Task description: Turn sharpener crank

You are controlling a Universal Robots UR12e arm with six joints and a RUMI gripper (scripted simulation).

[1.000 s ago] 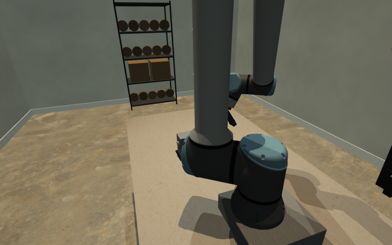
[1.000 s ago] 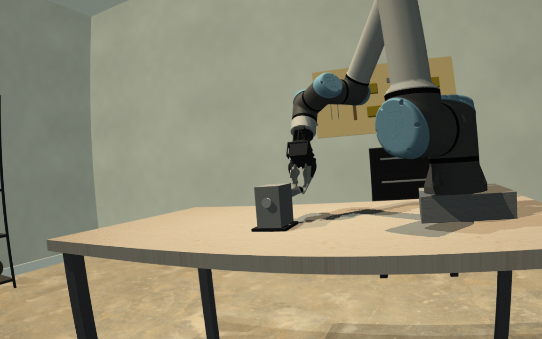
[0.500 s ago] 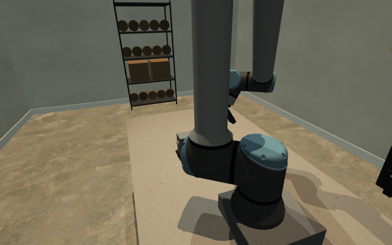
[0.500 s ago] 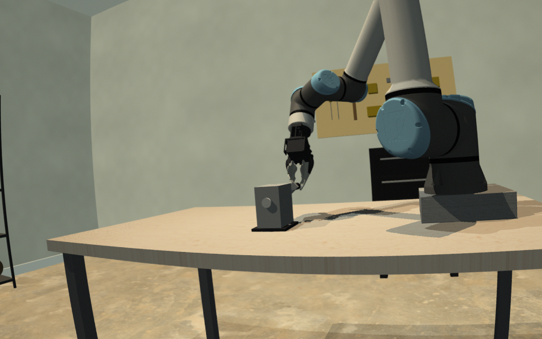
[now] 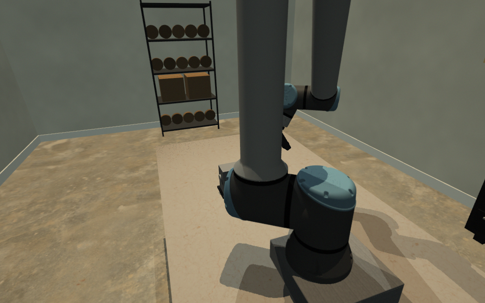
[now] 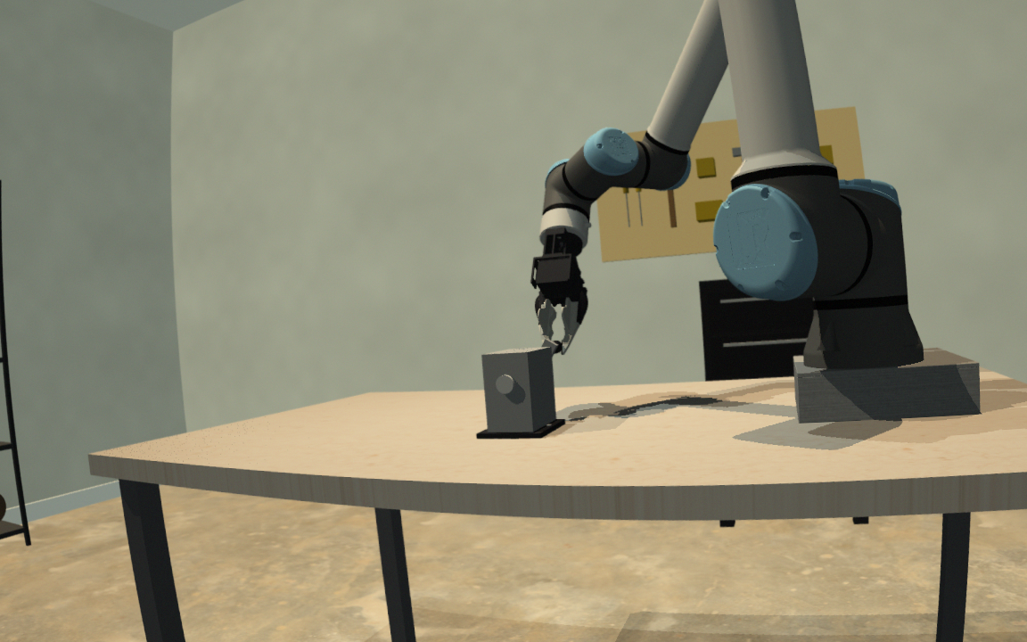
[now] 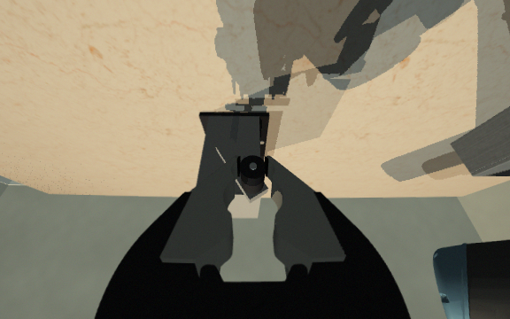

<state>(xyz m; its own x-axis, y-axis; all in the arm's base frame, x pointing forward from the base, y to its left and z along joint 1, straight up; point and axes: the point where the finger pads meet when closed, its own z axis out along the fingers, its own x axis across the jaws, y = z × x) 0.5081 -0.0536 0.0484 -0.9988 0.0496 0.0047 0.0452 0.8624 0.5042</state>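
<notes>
Here, from the top view, the arm's thick grey links and blue-capped shoulder fill the middle, hiding all but a corner of the sharpener (image 5: 224, 174) on the pale table (image 5: 191, 226); a shelf rack (image 5: 143, 45) with round items and two boxes stands by the back wall, and the gripper's tips are hidden behind the arm. In the exterior view, the sharpener (image 6: 517, 390), a grey box on a thin black base plate, stands on the table (image 6: 422, 463) well apart from the arm's grey pedestal (image 6: 956, 390). The gripper (image 6: 559, 344) comes down from above at the upper right back corner of the box, on the side facing away from the camera; a round knob shows on the near face. In the wrist view, the two dark fingers are drawn nearly together around the crank handle (image 7: 252, 170), a short black cylinder seen end-on, pinched between their tips, with the sharpener's dark body (image 7: 228, 133) just beyond it.
</notes>
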